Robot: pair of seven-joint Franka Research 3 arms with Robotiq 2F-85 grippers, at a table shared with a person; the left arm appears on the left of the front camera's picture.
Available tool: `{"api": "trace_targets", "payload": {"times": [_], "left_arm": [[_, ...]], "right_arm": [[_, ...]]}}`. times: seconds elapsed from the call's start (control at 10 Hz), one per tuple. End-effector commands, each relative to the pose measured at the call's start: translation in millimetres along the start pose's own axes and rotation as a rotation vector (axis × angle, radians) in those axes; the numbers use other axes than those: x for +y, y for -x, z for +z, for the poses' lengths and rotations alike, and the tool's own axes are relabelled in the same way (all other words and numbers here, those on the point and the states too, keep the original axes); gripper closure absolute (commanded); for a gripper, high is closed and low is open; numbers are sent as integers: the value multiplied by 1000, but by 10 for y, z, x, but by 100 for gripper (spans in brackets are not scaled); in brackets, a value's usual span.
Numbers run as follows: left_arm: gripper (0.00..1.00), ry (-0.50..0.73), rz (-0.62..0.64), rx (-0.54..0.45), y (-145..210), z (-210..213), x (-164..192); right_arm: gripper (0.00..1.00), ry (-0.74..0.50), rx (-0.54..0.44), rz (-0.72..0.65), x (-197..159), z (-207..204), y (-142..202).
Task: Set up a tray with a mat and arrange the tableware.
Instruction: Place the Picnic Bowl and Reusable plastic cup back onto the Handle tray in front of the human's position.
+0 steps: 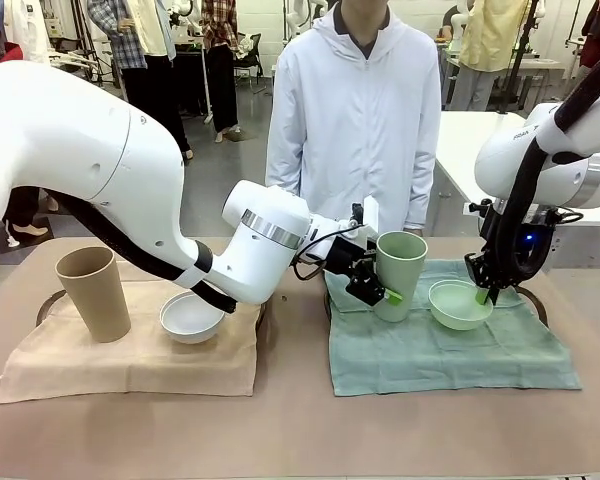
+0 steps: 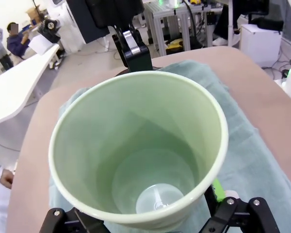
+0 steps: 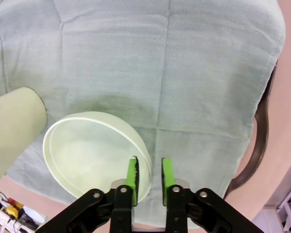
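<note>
My left gripper (image 1: pixel 378 286) reaches across the middle and is shut on the pale green cup (image 1: pixel 401 272), which stands upright at the left of the green mat (image 1: pixel 450 350). In the left wrist view the cup's mouth (image 2: pixel 136 145) sits between my fingers (image 2: pixel 218 190). My right gripper (image 1: pixel 483 291) is opening around the right rim of the pale green bowl (image 1: pixel 458 305), one pad inside and one outside (image 3: pixel 166 175); the bowl (image 3: pixel 87 150) rests on the mat. The tan cup (image 1: pixel 93 292) and white bowl (image 1: pixel 191 317) stand on the beige mat (image 1: pixel 130 365).
Dark tray rims show under both mats (image 1: pixel 48 300) (image 1: pixel 537 300) (image 3: pixel 259 145). A person in a white hooded jacket (image 1: pixel 355 110) stands at the table's far side, hands down. Bare tan table (image 1: pixel 300 430) runs along the front.
</note>
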State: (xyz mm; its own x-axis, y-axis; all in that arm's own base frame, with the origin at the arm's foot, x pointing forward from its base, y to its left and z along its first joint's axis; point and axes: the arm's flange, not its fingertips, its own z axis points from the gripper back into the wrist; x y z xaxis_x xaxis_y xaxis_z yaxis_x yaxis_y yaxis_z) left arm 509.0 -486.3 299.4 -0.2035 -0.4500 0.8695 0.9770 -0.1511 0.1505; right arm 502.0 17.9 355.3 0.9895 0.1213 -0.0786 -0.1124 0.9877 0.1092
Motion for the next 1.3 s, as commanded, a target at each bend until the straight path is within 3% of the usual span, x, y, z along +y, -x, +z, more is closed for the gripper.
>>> {"api": "trace_targets", "payload": {"times": [0.0, 0.1, 0.2, 0.3, 0.4, 0.5, 0.7, 1.0, 1.2], "left_arm": [[0, -14, 21, 24, -61, 119, -54], [0, -1, 53, 65, -100, 193, -84], [0, 4, 98, 125, -147, 290, -107], [0, 7, 133, 173, -210, 396, -137], [0, 3, 186, 255, -282, 510, -177], [0, -15, 246, 334, -342, 608, -205], [0, -76, 331, 457, -516, 860, -241], [0, -285, 561, 751, -1031, 1176, -357], [0, -445, 643, 864, -1365, 1359, -464]], "right_arm": [[73, 23, -7, 10, -54, 171, 64], [0, 23, -23, 6, -87, 284, 135], [53, 19, -38, 4, -120, 396, 203], [0, 10, -49, 14, -147, 495, 274], [33, 7, -57, 22, -169, 592, 348], [0, 13, -56, 28, -181, 678, 411], [0, 31, -75, 42, -151, 872, 554], [0, 5, -95, 112, 0, 1231, 831], [0, 41, -106, 105, 88, 1400, 946]]}}
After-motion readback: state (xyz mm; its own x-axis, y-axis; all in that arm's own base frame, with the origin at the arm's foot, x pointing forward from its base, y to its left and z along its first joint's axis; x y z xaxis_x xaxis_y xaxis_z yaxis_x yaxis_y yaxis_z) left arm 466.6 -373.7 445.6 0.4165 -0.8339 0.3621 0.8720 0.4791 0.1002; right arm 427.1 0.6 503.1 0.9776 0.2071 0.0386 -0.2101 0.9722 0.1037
